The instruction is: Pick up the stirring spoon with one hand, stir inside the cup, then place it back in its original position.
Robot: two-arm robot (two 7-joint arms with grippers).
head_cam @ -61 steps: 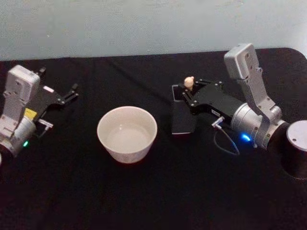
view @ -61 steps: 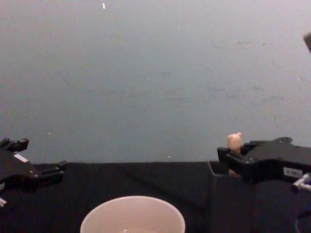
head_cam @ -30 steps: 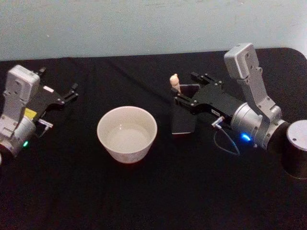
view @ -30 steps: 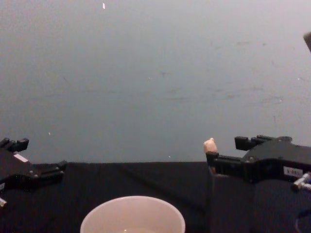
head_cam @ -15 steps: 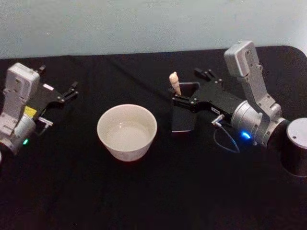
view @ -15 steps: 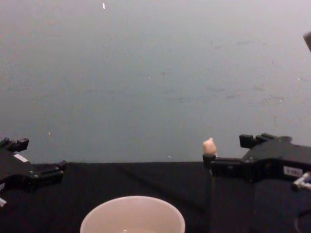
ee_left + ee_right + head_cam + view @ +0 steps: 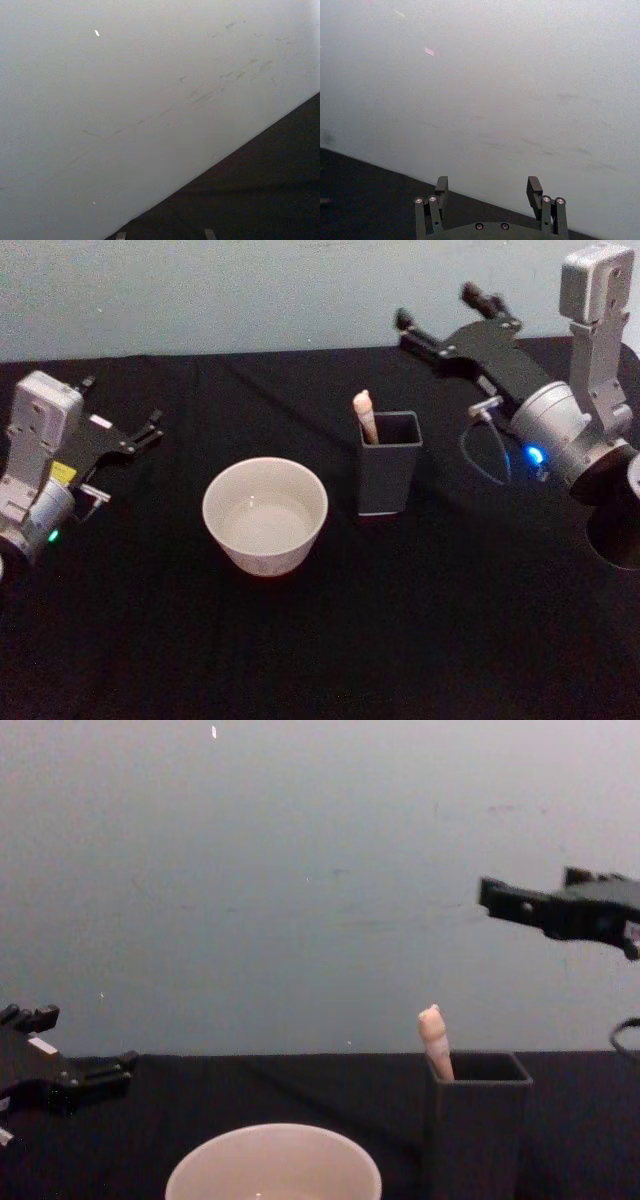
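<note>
Black and spread wide, the right hand (image 7: pixel 440 318) hangs raised above the tabletop (image 7: pixel 450 620), holding nothing — clear air all round it. Below and toward the robot's left, the stirring spoon (image 7: pixel 366 418) leans in the holder (image 7: pixel 388 480), so I judge it returned. Farther left sits the cup (image 7: pixel 265 517); beyond, the left hand (image 7: pixel 122 420) rests parked, spread too.

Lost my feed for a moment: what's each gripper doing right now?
Left gripper: open, holding nothing, parked at the table's left.
Right gripper: open, holding nothing, raised behind the holder.
</note>
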